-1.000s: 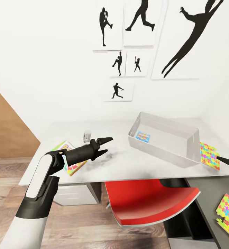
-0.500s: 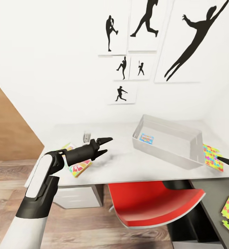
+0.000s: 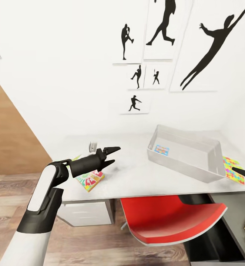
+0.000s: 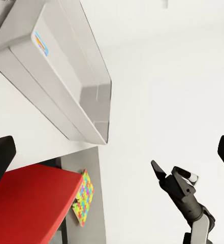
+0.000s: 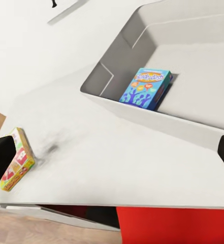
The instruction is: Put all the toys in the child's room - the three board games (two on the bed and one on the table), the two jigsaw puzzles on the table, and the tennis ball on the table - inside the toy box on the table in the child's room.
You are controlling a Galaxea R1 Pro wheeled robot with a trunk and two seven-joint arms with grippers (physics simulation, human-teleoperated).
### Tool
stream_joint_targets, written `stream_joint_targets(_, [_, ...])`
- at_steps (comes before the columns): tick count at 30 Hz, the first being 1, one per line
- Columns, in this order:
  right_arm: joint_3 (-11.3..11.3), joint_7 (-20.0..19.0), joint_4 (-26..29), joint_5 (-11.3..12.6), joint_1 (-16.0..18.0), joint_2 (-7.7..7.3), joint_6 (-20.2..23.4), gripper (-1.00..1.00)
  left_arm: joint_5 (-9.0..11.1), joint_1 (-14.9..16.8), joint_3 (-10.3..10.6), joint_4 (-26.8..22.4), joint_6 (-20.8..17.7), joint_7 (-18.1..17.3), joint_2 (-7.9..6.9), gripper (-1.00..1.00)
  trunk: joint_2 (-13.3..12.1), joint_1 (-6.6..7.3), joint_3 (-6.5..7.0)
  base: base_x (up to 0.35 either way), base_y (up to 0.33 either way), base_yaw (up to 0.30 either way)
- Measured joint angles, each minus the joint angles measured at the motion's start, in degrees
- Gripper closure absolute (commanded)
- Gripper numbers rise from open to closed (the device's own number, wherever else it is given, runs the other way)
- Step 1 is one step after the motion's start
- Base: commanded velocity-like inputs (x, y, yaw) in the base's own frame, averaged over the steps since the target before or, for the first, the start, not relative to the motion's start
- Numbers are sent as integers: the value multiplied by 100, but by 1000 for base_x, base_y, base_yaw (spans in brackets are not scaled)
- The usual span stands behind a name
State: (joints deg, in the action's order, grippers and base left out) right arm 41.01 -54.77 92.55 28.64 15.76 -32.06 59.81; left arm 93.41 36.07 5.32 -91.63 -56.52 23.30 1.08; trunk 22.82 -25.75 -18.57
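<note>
Camera's swung left, so everything slides right. Left gripper [image 3: 113, 155] hangs open and empty over the table [image 3: 144, 177]; a small board game [image 3: 90, 180] sits below near the front edge, risking a shove off. Right gripper: open and empty. Toy box [image 3: 189, 157] holds the blue game [image 3: 161, 150].

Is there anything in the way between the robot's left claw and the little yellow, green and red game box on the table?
Nothing visible blocks it. The open left gripper hangs above the pale grey-white table, and the small yellow, green and red game box lies flat just below and behind its fingers, partly hidden by the arm. The bare tabletop runs on to the silvery grey toy box.
</note>
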Motion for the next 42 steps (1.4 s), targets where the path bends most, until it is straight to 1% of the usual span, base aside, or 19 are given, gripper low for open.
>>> stream_joint_targets(7, [-40, -3, 0, 1, -1, 10, 0, -100, -1, 0, -1, 0, 2, 4, -1, -100, 0, 0, 65, 0, 17, -49])
stream_joint_targets(19, [4, -13, 1, 1, -1, -12, 0, -100, -1, 0, 2, 1, 2, 6, 1, -100, 0, 0, 176, 0, 1, -69])
stream_joint_targets(32, [16, -19, 1, 1, -2, -32, 0, -100, -1, -7, -8, -6, 2, -10, -4, -100, 0, 0, 296, 0, 0, -125])
stream_joint_targets(38, [-32, -34, 1, 1, -7, 31, 0, -100, -1, -8, -3, -7, 2, -16, -3, -100, -1, 0, 352, 0, 0, -141])
stream_joint_targets(40, [-49, -34, 1, 0, -9, 86, 0, -100, -1, -8, -2, -7, 2, -15, -1, -100, -1, 0, 370, 0, 0, -133])
stream_joint_targets(41, [-49, -34, 1, 1, -9, 87, 0, -100, -1, -8, -2, -7, 2, -15, 0, -100, -1, 0, 380, 0, 0, -129])
stream_joint_targets(42, [-55, -34, 1, 0, -9, 126, 0, -100, -1, -8, -2, -6, 2, -12, 0, -100, -1, 0, 389, 0, 0, -126])
